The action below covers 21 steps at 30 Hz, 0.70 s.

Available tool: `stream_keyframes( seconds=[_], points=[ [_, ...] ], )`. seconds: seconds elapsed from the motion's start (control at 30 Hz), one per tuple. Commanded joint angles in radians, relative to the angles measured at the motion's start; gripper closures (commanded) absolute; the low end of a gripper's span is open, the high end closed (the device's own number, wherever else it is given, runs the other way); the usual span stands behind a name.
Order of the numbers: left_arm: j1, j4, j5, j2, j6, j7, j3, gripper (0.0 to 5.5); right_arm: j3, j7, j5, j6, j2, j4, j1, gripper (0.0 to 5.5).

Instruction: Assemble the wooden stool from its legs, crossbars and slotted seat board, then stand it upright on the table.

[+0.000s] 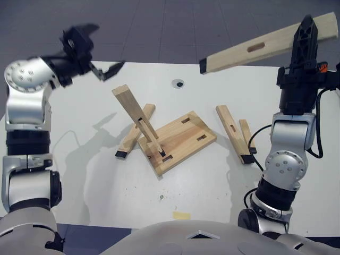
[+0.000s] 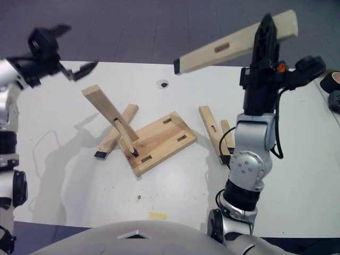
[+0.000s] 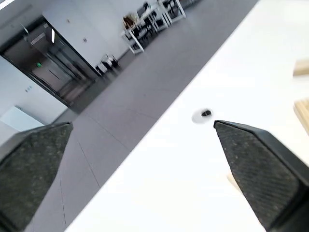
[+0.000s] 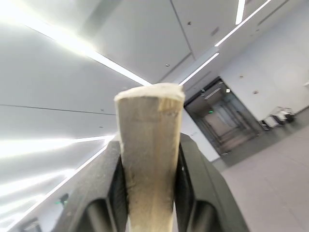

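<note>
Wood leg (image 1: 263, 48) pinched by right gripper (image 1: 307, 25), up high.
We see seat board (image 1: 186, 133) holding one tilted leg (image 1: 133, 109); left gripper (image 1: 110, 45) spread.

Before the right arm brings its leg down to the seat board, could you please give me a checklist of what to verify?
1. Right tool shut on the raised leg: ok.
2. Left tool open, with nothing in it, up off the table: ok.
3. Seat board shows an open slot facing up: ok.
4. Standing leg on the board upright: not ok, it leans.
5. That leg's foot fully seated in its slot: cannot tell.
6. Two loose pieces lie apart from the board, to its right: ok.
</note>
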Motion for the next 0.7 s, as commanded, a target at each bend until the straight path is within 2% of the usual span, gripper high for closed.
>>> stream_keyframes(
  seconds=[0.03,0.23,0.33,0.47,0.57,0.63,0.7],
  points=[
    [0.104,-0.105,-0.027,0.023,-0.015,-0.058,-0.001,0.1,-0.012,0.01,0.035,0.036,-0.039,-0.04,0.059,4.48],
    [0.107,-0.412,-0.35,0.032,0.313,-0.19,0.031,0.1,0.022,0.022,0.044,0.047,-0.038,-0.047,0.062,4.48],
    [0.056,-0.385,-0.292,0.061,0.283,-0.198,0.018,0.1,0.017,0.022,0.046,0.044,-0.044,-0.049,0.064,4.48],
    [-0.06,-0.25,-0.239,0.027,0.233,-0.118,0.055,0.1,0.016,0.026,0.044,0.045,-0.047,-0.053,0.079,4.48],
    [-0.12,-0.325,-0.544,0.029,0.531,-0.156,0.155,0.1,0.013,0.022,0.05,0.048,-0.05,-0.06,0.09,4.48],
    [-0.098,-0.39,-0.739,0.118,0.727,-0.283,0.188,0.1,0.0,0.022,0.064,0.049,-0.053,-0.058,0.107,4.48],
    [-0.046,-0.432,-0.837,0.207,0.83,-0.413,0.204,0.1,-0.016,0.024,0.078,0.049,-0.056,-0.053,0.125,4.48]
  ],
)
